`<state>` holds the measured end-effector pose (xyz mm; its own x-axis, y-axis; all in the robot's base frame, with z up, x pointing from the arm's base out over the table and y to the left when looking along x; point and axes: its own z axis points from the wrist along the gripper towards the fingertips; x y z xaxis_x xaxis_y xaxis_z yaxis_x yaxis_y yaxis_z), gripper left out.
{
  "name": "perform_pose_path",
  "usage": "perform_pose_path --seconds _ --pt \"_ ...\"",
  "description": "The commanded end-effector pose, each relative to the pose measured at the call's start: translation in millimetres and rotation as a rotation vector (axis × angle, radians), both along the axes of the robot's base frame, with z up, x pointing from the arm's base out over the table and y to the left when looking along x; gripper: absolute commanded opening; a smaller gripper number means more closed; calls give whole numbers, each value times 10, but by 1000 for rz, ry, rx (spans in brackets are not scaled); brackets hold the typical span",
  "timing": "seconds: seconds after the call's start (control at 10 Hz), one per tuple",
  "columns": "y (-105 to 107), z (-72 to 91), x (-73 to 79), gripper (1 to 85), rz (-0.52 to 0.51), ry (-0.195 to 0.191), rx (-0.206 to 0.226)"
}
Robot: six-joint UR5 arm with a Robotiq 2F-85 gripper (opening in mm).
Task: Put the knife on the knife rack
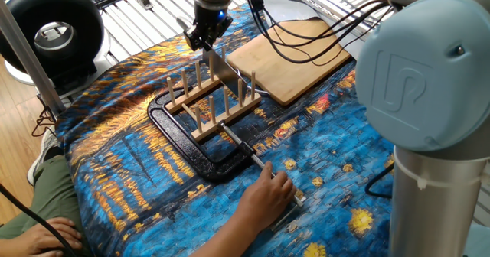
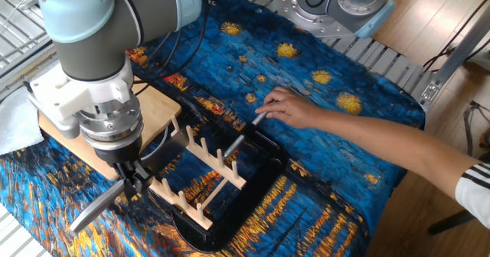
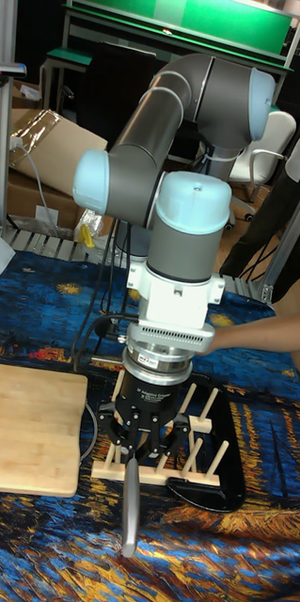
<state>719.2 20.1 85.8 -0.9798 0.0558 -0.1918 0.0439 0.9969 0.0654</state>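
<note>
My gripper (image 1: 203, 37) is shut on the knife's handle. The pale blade (image 1: 224, 71) slants down from it into the far end of the knife rack (image 1: 208, 98), among the upright pegs. In the other fixed view the gripper (image 2: 130, 182) hangs at the rack's (image 2: 200, 179) left end and the grey handle (image 2: 95, 211) sticks out down-left. In the tall view the gripper (image 3: 142, 442) covers part of the rack (image 3: 189, 442), with the handle (image 3: 131, 508) pointing toward the camera. Whether the blade rests on the rack's rails is hidden.
The rack stands inside a black metal clamp (image 1: 187, 144), and a person's hand (image 1: 269, 194) holds its steel rod (image 1: 243, 144). A bamboo cutting board (image 1: 289, 58) lies just behind the rack. A starry blue cloth (image 1: 329, 150) covers the table. Cables (image 1: 306, 29) trail over the board.
</note>
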Motion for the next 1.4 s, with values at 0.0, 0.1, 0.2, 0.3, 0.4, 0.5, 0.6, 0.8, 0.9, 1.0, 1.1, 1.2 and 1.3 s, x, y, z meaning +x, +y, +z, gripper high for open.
perform_pose_path --seconds 0.0,0.1,0.2,0.3,0.4,0.5,0.6,0.8,0.9,1.0,1.1,1.2,1.3 --pt "31 8 19 23 -24 -2 21" --pt "41 11 28 60 -23 -5 26" --pt "64 17 45 93 -19 -11 34" --pt "78 20 50 130 -18 -13 38" --pt "112 26 61 157 -17 -17 52" --pt "155 37 91 183 -19 -29 71" --pt "195 49 111 217 -19 -37 86" --pt "219 63 137 237 -18 -45 90" --pt "216 69 138 237 -18 -43 85" --pt "217 86 137 247 -16 -43 87" --pt "191 119 126 253 -10 -38 81" --pt "152 194 114 257 -2 -25 72" --pt "145 274 109 253 -1 -14 64"
